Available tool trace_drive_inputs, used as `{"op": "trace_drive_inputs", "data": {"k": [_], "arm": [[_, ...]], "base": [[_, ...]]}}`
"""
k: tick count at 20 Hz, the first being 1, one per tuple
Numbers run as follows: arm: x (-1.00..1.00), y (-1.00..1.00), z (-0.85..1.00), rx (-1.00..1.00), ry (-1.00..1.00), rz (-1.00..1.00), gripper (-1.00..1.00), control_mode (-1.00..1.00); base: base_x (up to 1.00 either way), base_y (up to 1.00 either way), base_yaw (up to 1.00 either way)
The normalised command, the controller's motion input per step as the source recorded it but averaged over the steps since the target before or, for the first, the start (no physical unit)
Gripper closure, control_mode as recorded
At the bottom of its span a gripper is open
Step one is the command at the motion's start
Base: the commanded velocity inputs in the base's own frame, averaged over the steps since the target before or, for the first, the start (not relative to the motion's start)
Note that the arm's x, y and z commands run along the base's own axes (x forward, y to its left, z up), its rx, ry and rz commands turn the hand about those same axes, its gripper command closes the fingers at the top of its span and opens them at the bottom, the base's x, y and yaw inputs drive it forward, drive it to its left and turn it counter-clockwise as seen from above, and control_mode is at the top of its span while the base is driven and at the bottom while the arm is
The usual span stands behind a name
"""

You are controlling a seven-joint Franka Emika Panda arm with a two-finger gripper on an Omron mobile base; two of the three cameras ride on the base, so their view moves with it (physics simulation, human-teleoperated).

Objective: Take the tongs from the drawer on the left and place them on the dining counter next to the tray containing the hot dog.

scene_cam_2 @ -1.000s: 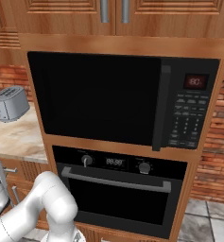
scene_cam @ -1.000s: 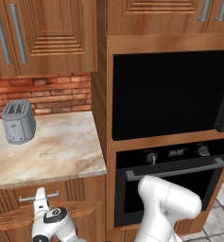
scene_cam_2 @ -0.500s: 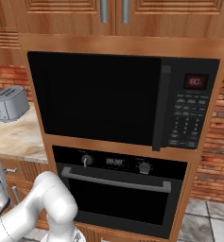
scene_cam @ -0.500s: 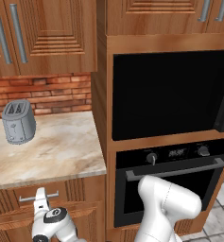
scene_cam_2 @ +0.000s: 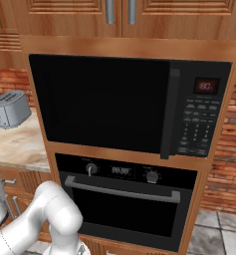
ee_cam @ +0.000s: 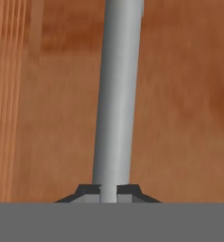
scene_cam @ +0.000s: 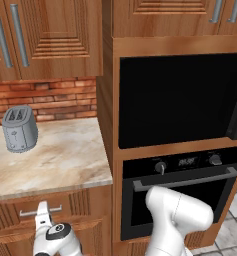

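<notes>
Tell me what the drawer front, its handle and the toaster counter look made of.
Drawer: reddish-brown wood by its grain, matte. Handle: brushed metal probably, smooth plain silver-grey. Counter: polished stone seemingly, beige with marbled veining. The scene is rendered, so these are looks only.

Both base views face the oven (scene_cam: pixel 180 195) wall, sharing the toaster (scene_cam_2: pixel 11 108); hand view sits close against the drawer (ee_cam: pixel 179 94) handle (ee_cam: pixel 117 94)

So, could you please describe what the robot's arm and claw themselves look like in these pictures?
The arm is glossy white, built of thick rounded segments with bulbous elbows. A dark grey ring with a small round cap marks one joint. The claw has two small dark grey angular tips. No cables are visible.
</notes>
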Motion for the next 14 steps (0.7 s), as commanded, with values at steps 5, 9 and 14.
{"op": "trace_drive_inputs", "data": {"k": [5,9,14], "arm": [[-0.35,0.00,0.00,0.00,0.00,0.00,1.00,-1.00],[-0.39,0.00,0.00,0.00,0.00,0.00,1.00,-1.00],[-0.44,0.00,0.00,0.00,0.00,0.00,1.00,-1.00]], "base": [[0.00,0.00,0.00],[0.00,0.00,0.00],[0.00,0.00,0.00]]}}
